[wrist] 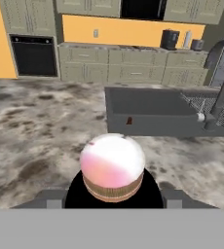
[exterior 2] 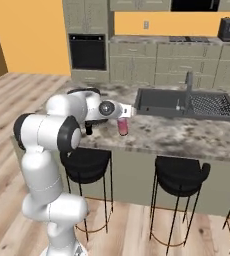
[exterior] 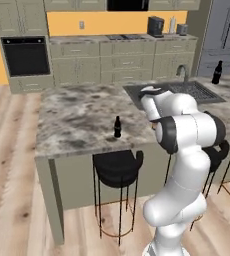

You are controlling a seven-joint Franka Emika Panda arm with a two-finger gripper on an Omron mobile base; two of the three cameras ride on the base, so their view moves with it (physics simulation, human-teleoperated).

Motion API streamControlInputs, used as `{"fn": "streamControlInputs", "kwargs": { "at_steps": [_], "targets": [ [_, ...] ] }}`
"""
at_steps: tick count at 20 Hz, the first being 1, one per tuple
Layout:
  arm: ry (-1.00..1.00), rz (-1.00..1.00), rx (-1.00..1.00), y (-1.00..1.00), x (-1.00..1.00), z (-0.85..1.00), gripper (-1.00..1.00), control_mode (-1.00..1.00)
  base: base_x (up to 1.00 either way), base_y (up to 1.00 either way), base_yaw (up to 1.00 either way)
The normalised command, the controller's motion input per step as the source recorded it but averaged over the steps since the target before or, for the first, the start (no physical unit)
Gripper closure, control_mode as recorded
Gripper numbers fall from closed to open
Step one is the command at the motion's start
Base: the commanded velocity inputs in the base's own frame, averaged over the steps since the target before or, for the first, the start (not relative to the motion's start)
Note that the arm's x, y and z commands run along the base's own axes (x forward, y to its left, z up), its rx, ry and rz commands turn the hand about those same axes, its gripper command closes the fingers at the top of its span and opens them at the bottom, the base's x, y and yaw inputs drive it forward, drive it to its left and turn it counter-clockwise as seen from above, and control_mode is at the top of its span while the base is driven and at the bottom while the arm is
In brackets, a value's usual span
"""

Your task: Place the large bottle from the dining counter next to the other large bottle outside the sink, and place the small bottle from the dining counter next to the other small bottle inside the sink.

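Observation:
My gripper (exterior 2: 123, 120) is shut on the large bottle (exterior 2: 122, 128), a pale pink bottle held just above the dining counter (exterior 2: 187, 135) short of the sink (exterior 2: 162, 102). In the hand view the large bottle (wrist: 112, 165) fills the lower middle, its pink rounded end toward the camera. The small bottle (exterior: 117, 127), dark, stands upright on the dining counter (exterior: 77, 120) near its front edge. The other large bottle (exterior: 217, 73), all dark, stands on the counter to the right of the sink (exterior: 137, 95). The other small bottle (wrist: 129, 120), red, is inside the sink (wrist: 148, 104).
A dark curved tap (wrist: 221, 73) rises at the sink's right side beside a ribbed rack (wrist: 206, 104). Black bar stools (exterior: 118, 172) stand under the counter's front edge. An oven (exterior: 25, 56) and cabinets line the back wall.

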Motion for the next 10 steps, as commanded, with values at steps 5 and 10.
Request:
{"fn": "streamControlInputs", "kwargs": {
  "at_steps": [5,10],
  "targets": [
    [0.00,0.00,0.00,0.00,0.00,0.00,1.00,1.00,-0.97,0.00,0.00],
    [0.00,0.00,0.00,0.00,0.00,0.00,1.00,1.00,-0.92,0.00,0.00]
  ]
}}
